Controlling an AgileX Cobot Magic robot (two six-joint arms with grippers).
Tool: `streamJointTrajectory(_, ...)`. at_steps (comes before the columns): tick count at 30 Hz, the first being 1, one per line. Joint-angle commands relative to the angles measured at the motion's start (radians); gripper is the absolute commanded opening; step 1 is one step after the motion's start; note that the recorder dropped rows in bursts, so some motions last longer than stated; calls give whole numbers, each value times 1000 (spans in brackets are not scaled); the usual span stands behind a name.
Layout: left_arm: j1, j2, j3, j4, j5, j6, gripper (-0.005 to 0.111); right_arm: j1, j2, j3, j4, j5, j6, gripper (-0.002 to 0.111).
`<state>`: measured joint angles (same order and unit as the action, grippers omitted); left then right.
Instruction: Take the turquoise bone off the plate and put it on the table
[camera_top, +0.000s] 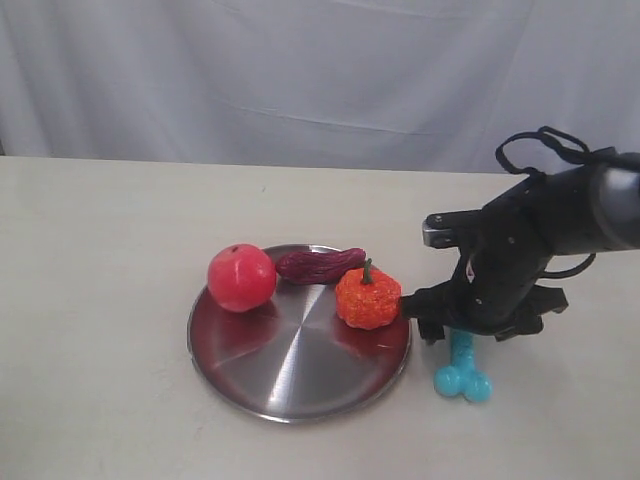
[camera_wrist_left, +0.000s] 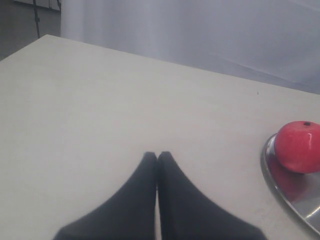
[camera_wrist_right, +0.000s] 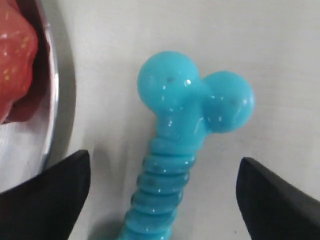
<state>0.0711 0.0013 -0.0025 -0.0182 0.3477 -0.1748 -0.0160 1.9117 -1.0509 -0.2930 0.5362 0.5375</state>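
The turquoise bone (camera_top: 462, 370) lies on the beige table (camera_top: 100, 260) just right of the steel plate (camera_top: 290, 385), off its rim. Over the bone's far end hovers my right gripper (camera_top: 470, 325), open. In the right wrist view the bone (camera_wrist_right: 185, 145) lies flat on the table between the two black fingertips (camera_wrist_right: 55, 190), which stand wide apart and touch nothing; the right gripper (camera_wrist_right: 165, 195) straddles the ribbed shaft. My left gripper (camera_wrist_left: 158, 157) is shut and empty over bare table, left of the plate (camera_wrist_left: 280, 185); it is out of the exterior view.
On the plate sit a red apple (camera_top: 241, 277), a dark purple sweet potato (camera_top: 320, 264) and an orange pumpkin (camera_top: 368, 297) close to the right gripper. A pale curtain hangs behind the table. The apple (camera_wrist_left: 299, 146) shows in the left wrist view.
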Motion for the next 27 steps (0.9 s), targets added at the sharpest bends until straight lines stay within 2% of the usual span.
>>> streamJointTrajectory(1,-5,-1,3,-3,-5,-2,0,-5,-82,-6,-4,48,8,76)
streamJointTrajectory(9,-5,-1,3,-3,-5,-2,0,-2,-351,-6,7,213,8,73)
streamJointTrajectory(11,-5,-1,3,-3,-5,-2,0,-2,-420,-6,23,288,-13,64)
streamJointTrajectory(20,-5,-1,3,-3,-5,-2,0,-2,-720,-4,89,643,-98,10)
streamJointTrajectory(23,-5,-1,3,-3,-5,-2,0,-2,-824,25,121,663,-98,-1)
streamJointTrajectory(27,-5,-1,3,-3,-5,-2,0,-2,-955,101,259,646,-195,0)
